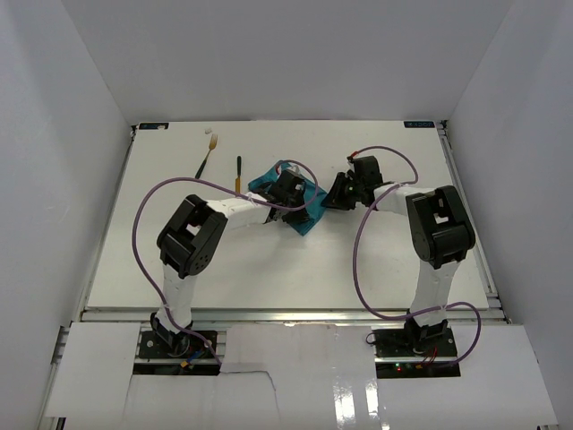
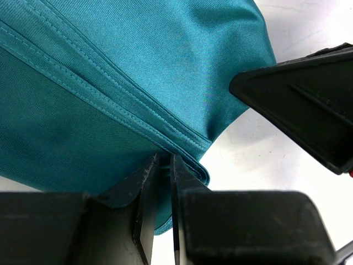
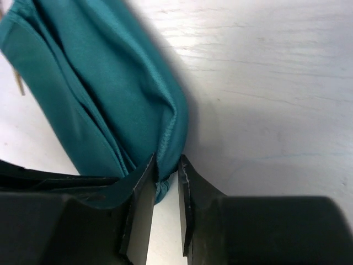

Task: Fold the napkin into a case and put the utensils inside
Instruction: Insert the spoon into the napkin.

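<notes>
Clearly mid-fold, not at the loading step yet. Holding the napkin (image 1: 306,218) from two ends, a bit beyond mid-table (image 1: 269,269), cloth already bunched into several layers and not spread flat. Left gripper (image 2: 164,165) pressed nearly together on a stitched hem of the napkin (image 2: 138,72), thin cloth nipped between the pads, folded layers fanning away from the pinch. Right gripper (image 3: 167,168) likewise pinching a rolled edge or corner of the napkin (image 3: 110,94), narrow gap between its fingers filled with teal fabric. From above, seeing left gripper (image 1: 288,190) over the cloth's middle and right gripper (image 1: 340,193) at its right end, very near each other; also catching the right one's fingers close by at the right of the left wrist view. Judging the case as unfinished: no flat pocket shape visible, can't tell how many folds are in. Next move probably calls for carrying one pinched edge over the other while keeping both pinches tight, then laying it down flat without dragging the lower layers; likely slippery, soft cloth, so easy to lose a layer. Utensils not inside yet: fork (image 1: 208,152) and knife (image 1: 238,176) lying on the table left of the napkin, knife nearer and just beside the cloth's left corner, fork further out towards the far left. Watching for purple cable (image 1: 143,215) looping off the left arm and another (image 1: 358,260) off the right, plus tight clearance between the two wrists
</notes>
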You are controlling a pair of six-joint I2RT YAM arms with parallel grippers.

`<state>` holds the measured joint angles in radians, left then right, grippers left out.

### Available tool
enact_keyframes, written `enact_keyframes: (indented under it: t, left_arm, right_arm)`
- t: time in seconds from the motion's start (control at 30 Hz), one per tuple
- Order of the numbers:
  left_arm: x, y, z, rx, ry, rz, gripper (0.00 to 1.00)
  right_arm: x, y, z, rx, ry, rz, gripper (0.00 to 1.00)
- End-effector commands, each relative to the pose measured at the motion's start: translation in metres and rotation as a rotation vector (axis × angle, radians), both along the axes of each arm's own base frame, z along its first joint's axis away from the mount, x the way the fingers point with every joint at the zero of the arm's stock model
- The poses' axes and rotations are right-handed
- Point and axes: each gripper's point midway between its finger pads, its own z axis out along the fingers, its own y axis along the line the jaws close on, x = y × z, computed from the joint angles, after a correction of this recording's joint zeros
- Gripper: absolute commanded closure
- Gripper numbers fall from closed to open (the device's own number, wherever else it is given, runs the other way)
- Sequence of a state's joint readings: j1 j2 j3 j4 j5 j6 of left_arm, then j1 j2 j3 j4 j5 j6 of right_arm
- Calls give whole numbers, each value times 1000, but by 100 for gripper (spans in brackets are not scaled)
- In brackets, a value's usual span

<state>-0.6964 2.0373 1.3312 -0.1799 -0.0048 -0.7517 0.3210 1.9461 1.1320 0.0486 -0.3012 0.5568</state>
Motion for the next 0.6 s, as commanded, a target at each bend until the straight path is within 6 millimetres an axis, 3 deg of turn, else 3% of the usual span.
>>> enact_keyframes:
  t: [0.0, 0.2, 0.33, 0.57]
  left_arm:
    - [3, 12, -8, 78, -8, 24, 75]
    - [2, 17, -13, 103, 2, 34, 76]
    - [4, 22, -13, 123, -4, 51, 76]
    - [9, 28, -7, 136, -23, 72, 76]
  right_arm:
    - [10, 19, 15, 108, -83, 37, 73]
    - [14, 28, 31, 180, -160, 69, 92]
    - [14, 27, 44, 136, -263, 130, 92]
    - [-14, 32, 37, -105, -381, 332, 92]
